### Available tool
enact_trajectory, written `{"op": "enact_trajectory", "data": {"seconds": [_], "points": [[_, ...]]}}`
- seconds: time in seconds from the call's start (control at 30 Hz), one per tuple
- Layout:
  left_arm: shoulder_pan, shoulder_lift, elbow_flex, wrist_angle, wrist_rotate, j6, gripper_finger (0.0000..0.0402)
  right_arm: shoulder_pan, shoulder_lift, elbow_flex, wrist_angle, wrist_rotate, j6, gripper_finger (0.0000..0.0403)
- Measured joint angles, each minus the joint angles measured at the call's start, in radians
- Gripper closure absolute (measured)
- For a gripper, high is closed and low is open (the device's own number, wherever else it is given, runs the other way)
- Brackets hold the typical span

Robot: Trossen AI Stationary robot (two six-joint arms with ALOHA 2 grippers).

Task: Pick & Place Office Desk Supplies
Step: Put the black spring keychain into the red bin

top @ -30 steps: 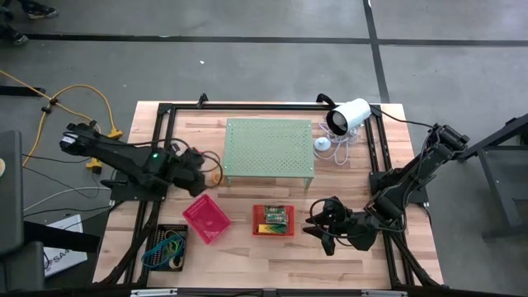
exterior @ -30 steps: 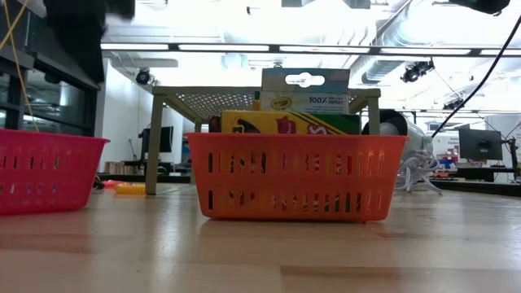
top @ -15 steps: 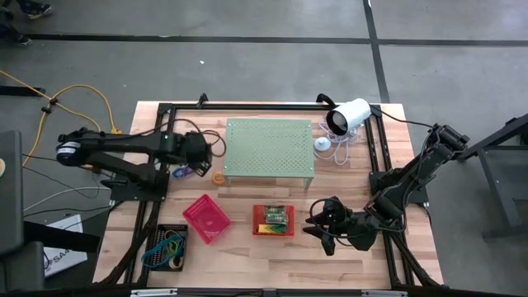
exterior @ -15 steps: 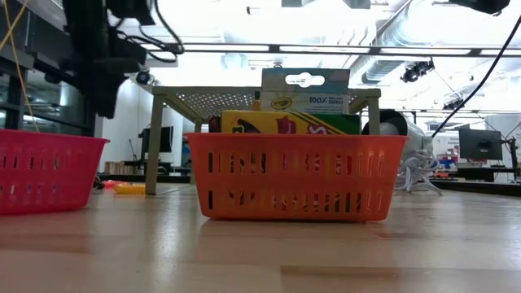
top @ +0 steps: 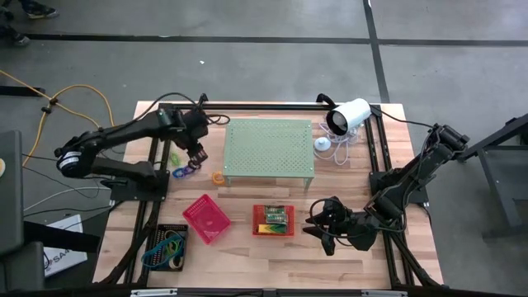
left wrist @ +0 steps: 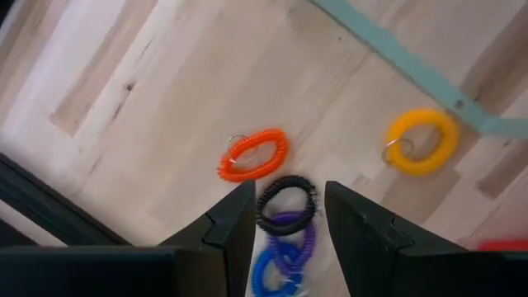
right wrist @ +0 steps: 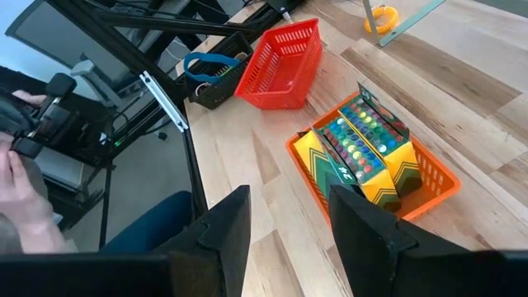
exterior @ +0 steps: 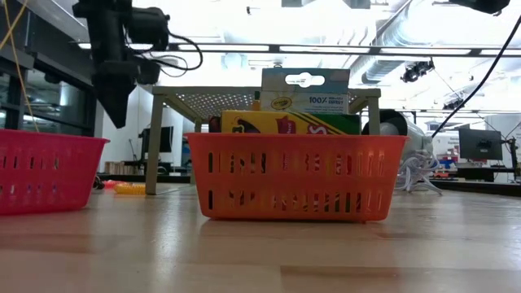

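- Left claw [top: 195, 157] is up over the worktop [top: 346, 247], just off the left end of the pale green perforated stand [top: 269, 147], fingers parted partway with nothing between them.
- Looks like the approach step: it is lining up on a cluster of coil loops straight below.
- Through the left wrist view, a black coil loop [left wrist: 286, 203] sits in the gap between the fingers, chained to a purple coil [left wrist: 291, 238] and a blue coil [left wrist: 271, 271].
- An orange coil loop [left wrist: 252, 155] lies just beside them; a fatter yellow coil ring [left wrist: 421, 141] sits apart, near the stand's leg.
- All springy plastic spirals, some with small metal rings; likely to flex and drag their neighbours.
- Next move, I'd say: drop straight down and pinch one strand cleanly.
- Right claw [top: 318, 231] waits near the orange tray [top: 273, 220] of crayon boxes [right wrist: 363, 153], fingers apart and holding nothing.
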Motion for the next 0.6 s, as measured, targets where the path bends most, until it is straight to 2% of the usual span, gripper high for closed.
{"op": "enact_trajectory", "data": {"seconds": [0.2,0.4,0.6], "points": [[0.032,0.025,0.000,0.000,0.035,0.195,0.0263,0.000,0.000,0.000,0.000,0.000,0.000,0.0252],[0.033,0.024,0.000,0.025,0.031,0.282,0.0263,0.000,0.000,0.000,0.000,0.000,0.000,0.0252],[0.040,0.040,-0.012,0.021,-0.029,0.358,0.0263,0.000,0.000,0.000,0.000,0.000,0.000,0.0252]]}}
